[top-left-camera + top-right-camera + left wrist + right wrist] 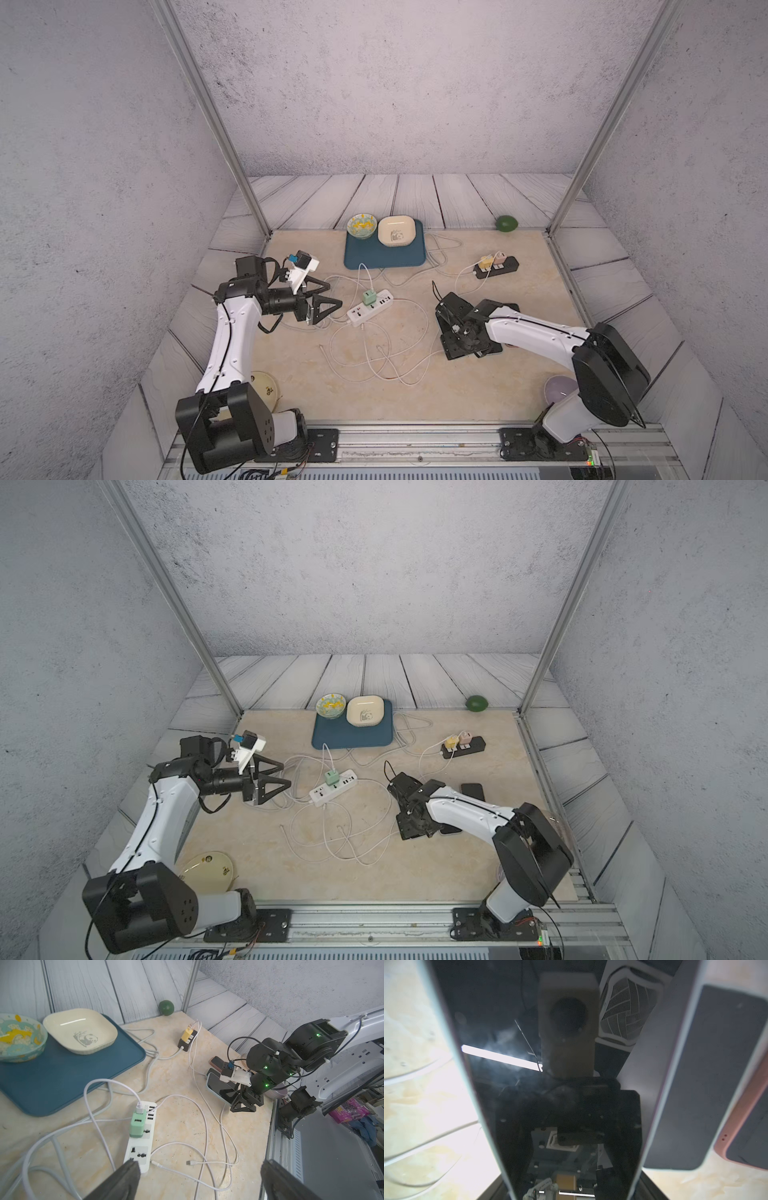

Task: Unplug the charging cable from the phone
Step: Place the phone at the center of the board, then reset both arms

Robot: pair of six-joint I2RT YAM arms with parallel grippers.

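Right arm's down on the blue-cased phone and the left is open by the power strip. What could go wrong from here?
1. The white charging cables lie tangled in loops. The open left gripper might take the wrong one, or a pull may drag the white power strip.
2. A dark phone and a pink-cased phone lie close beside the light-blue-cased phone. The right gripper, down over it, could knock them.
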